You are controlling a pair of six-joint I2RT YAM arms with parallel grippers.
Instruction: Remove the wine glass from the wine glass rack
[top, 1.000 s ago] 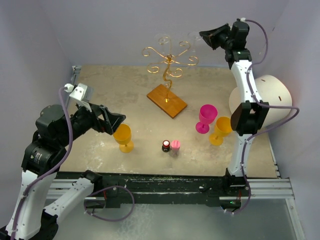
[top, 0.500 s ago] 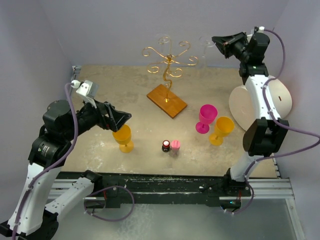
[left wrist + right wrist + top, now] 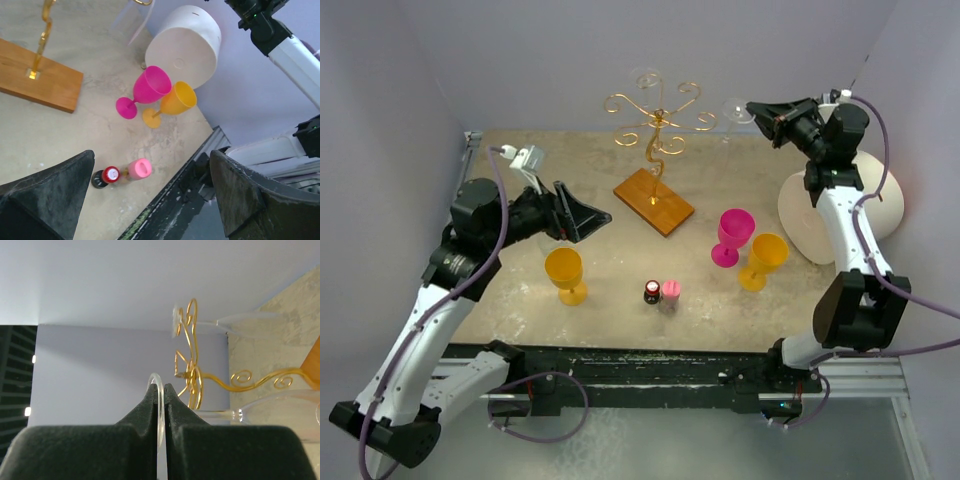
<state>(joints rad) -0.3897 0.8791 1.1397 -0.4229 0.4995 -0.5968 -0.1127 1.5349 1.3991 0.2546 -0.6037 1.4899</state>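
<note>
Wine glass (image 3: 733,108) is hanging in the air at about 3 o'clock of the rack's (image 3: 658,118) top scrolls, just beside the outermost curl. The right gripper (image 3: 756,110) is pinching its clear round foot. From the right wrist we are seeing both black fingers (image 3: 140,415) pressing together on the thin edge of that foot, with the gold wire of the rack (image 3: 192,375) showing beyond at 1 o'clock. We cannot tell whether the glass is touching the wire, because it is fading into the pale wall.

A second glass (image 3: 645,76) is sitting at 12 o'clock on top of the rack.

Over on the other side, the left gripper (image 3: 590,215) is hovering above the table (image 3: 520,170) at 9 o'clock of the rack's wooden base (image 3: 653,202). Its jaws are spread wide with nothing between them. A yellow goblet (image 3: 565,275) is standing at its 6 o'clock.

At 4 o'clock of the base, a pink goblet (image 3: 732,235) and an orange goblet (image 3: 762,258) are standing side by side. Two bottles (image 3: 661,292) are waiting at 6 o'clock. A white tub (image 3: 840,205) is lying on its side at the table's 3 o'clock edge.
</note>
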